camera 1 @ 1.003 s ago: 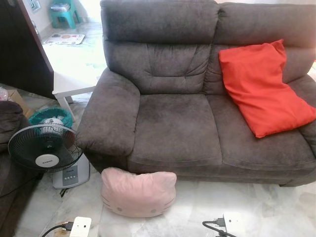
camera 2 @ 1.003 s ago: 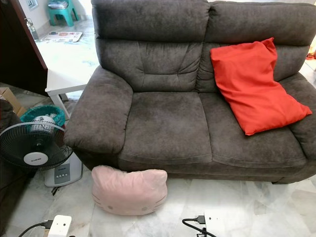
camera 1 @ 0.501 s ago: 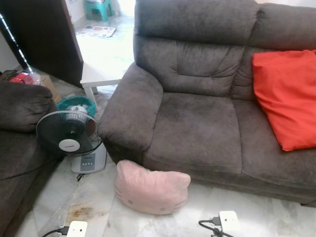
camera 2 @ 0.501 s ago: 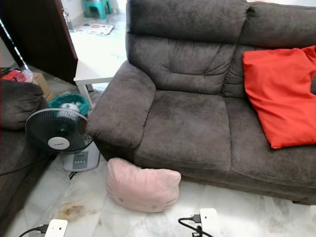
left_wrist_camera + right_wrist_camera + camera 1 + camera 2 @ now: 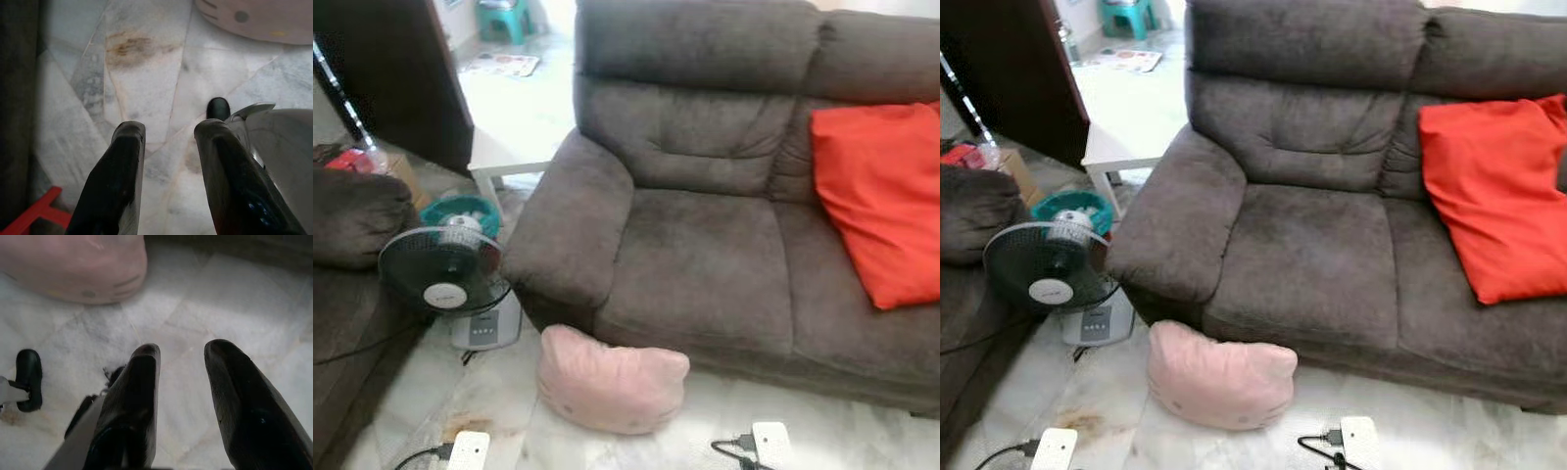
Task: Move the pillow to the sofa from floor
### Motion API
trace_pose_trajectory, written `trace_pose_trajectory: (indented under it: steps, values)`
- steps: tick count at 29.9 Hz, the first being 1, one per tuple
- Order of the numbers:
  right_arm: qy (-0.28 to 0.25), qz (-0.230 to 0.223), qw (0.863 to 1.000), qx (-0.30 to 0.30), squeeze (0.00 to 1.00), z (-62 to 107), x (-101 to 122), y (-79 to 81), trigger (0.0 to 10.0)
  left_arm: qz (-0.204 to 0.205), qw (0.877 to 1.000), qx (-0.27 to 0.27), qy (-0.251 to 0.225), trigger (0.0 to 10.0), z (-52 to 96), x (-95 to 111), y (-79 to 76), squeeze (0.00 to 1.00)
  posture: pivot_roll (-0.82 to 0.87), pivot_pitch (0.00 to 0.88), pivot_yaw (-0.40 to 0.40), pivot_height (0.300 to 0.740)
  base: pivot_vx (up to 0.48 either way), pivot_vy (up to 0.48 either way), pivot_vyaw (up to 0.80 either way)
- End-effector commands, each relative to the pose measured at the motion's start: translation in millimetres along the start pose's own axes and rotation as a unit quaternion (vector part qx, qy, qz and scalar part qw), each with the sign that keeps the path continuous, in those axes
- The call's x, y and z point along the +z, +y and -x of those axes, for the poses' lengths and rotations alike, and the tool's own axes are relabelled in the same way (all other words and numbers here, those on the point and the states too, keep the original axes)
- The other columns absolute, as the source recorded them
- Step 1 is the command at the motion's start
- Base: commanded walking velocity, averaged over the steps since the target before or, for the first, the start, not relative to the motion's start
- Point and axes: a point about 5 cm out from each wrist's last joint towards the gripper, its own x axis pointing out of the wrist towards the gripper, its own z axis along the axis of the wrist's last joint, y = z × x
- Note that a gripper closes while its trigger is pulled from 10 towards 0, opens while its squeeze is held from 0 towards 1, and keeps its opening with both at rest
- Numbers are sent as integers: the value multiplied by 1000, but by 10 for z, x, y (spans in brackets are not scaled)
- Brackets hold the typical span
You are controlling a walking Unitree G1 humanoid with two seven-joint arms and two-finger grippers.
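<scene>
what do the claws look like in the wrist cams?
Left claw: two long black fingers with rounded, tapering tips, matte and slightly scuffed. Right claw: the same pair of black rounded fingers, a bit glossier. No markings or cables on either.

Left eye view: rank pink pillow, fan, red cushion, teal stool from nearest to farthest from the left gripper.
Left gripper hangs low over the floor, near the camera.
1. Pink pillow, on the floor by the sofa front.
2. Fan, left.
3. Red cushion, right seat.
4. Teal stool, far back.
</scene>
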Motion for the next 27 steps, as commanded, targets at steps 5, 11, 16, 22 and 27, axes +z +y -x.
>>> trace_pose_trajectory:
  steps: [5,11,16,22,27]
  values:
    - [13,-4,1000,0,0,11,-58,-18,10000,0,1000,-2,7,10000,3,-24,-20,0,137,86,-59,740,376,0,0]
    - [14,-3,1000,1,0,10,-59,-15,10000,-2,1000,-3,5,10000,1,-13,-23,0,138,87,-57,740,301,0,0]
    - [15,-2,1000,1,0,10,-61,-17,10000,-5,1000,-7,3,10000,0,-7,-33,0,140,89,-58,740,0,0,0]
    - [16,-1,1000,1,0,10,-60,-24,10000,-4,1000,-7,1,10000,2,-7,-38,0,139,87,-60,740,0,0,0]
    - [17,0,1000,1,0,10,-61,-30,10000,-2,1000,-5,3,10000,2,-12,-43,0,139,86,-62,740,0,0,0]
